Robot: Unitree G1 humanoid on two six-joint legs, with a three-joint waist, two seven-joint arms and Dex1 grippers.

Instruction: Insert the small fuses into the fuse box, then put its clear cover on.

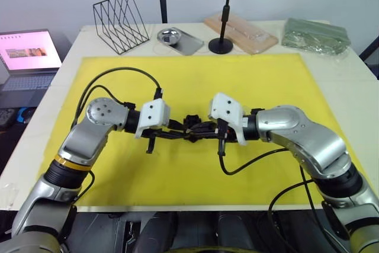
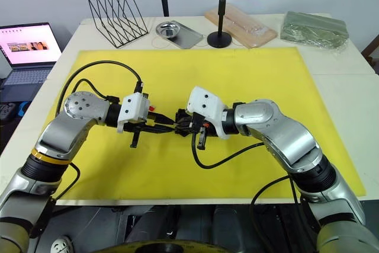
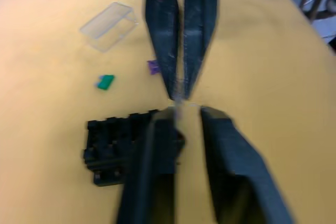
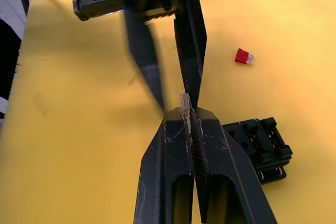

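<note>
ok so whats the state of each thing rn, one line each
right gripper: shut on a small grey fuse
left gripper: fingers open, tips meeting the right gripper's
fuse box: on the yellow mat, no cover on
clear cover: lying loose on the mat
green fuse: loose on the mat
purple fuse: loose on the mat
red fuse: loose on the mat

left tool (image 2: 167, 124) | right tool (image 2: 181, 124) | tips meeting over yellow mat (image 2: 249, 81)
</note>
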